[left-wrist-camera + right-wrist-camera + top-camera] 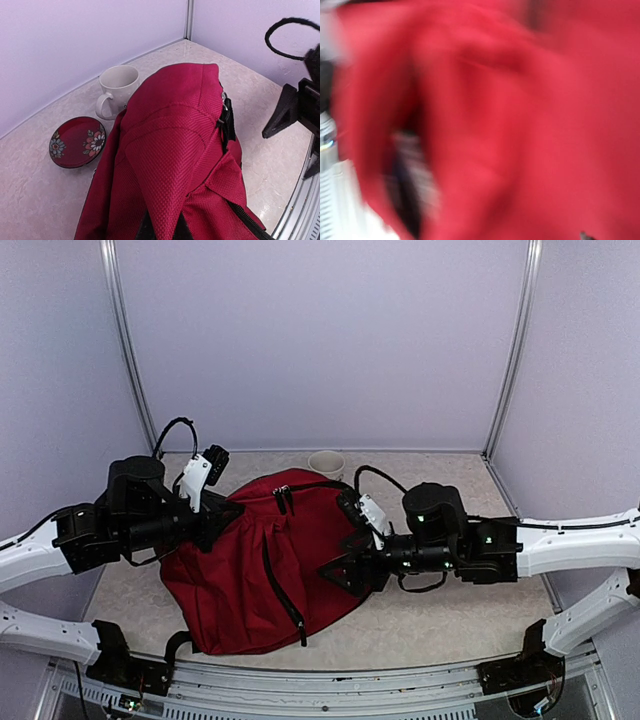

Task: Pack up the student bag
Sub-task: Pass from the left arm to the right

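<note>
Item one, left tool (212,525): jaws closed on a raised fold of red fabric at the upper left edge of the student bag (270,570), the fold standing up in a peak before the left wrist camera. Item two, the student bag: dark-red fabric backpack, held up by the left tool over the speckled bench (440,625) at its centre, between the two arms, with its top end towards the back wall. A black zip (283,595) ran down its upper face, a pair of black zip pulls sat at the top end, and a black strap (176,642) trailed from the near left corner. What the bag held could not be told, as no view showed its inside. Item three, plate (75,142): small, round and dark red with painted flowers, lying flat on the bench beside the bag's top end, seen from the left wrist only. Item four, mug (326,462): white, upright, handle turned towards the plate, standing just beside it and close against the bag's top end, near the back wall; the visible part of its inside showed plain white. Item five, right tool (345,572): black fingers spread apart, gripping nothing, placed over the bag's right side; contact with the fabric could not be told. Its wrist view was blurred, filled with red fabric.
</note>
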Controlling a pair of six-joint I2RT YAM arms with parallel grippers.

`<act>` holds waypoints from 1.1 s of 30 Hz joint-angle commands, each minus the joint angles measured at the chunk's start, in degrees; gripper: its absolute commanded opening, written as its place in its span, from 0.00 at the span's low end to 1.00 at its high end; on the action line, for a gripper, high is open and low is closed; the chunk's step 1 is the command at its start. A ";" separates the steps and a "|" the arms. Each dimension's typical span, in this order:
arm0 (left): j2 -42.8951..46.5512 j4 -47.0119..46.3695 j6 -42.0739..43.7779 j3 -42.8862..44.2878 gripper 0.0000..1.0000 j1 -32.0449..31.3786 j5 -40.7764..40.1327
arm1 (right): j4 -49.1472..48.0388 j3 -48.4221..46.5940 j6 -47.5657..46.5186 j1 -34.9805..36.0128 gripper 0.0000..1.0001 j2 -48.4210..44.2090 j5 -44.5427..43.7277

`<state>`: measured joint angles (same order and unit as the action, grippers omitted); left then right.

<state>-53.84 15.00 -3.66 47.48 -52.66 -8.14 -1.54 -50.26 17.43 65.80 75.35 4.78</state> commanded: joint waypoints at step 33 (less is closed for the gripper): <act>-5.74 -7.74 -8.72 2.78 0.79 12.40 -0.50 | -3.07 10.00 13.48 -17.27 0.00 5.02 20.45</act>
<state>-57.36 11.40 -8.64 47.11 -43.33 -4.25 -5.85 -41.28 26.74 48.25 86.85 22.59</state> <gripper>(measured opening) 0.479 0.008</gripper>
